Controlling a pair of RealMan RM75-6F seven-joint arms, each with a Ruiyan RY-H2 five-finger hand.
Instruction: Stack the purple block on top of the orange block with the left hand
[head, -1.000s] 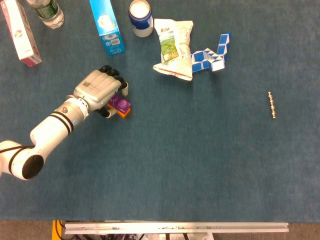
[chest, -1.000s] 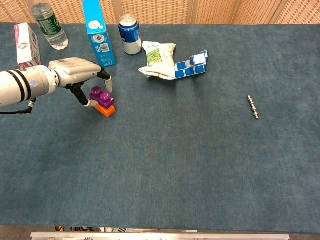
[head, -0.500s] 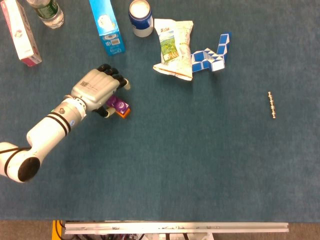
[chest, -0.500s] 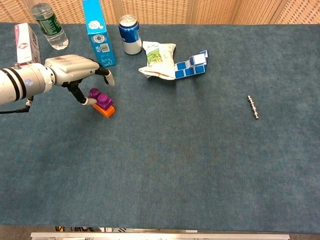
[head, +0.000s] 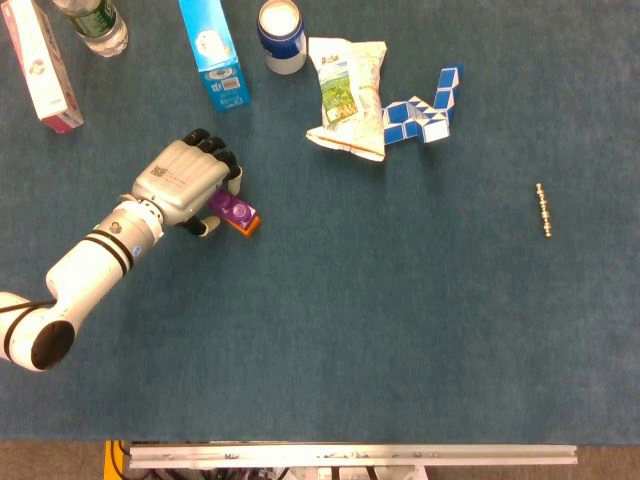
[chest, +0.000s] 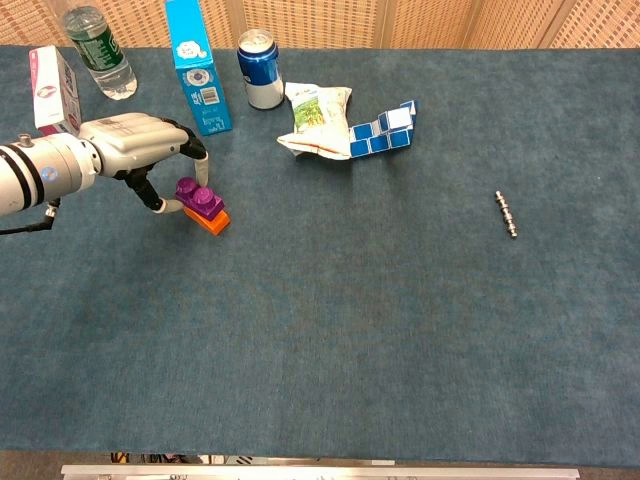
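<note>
Two blocks stacked: purple studded plastic block (chest: 198, 196) on orange plastic block (chest: 212, 220) | left hand (chest: 140, 145) at 9 o'clock, fingers touching it; grasp unclear

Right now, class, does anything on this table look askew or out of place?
The purple block sits off-centre on the orange block, overhanging toward the left hand, whose fingers are close beside it. Nothing is spilled or visibly damaged.

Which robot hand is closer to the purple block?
Left. The left hand sits right beside the purple block, which lies on the orange block, its fingers arched above it. The right hand is not in either view.
</note>
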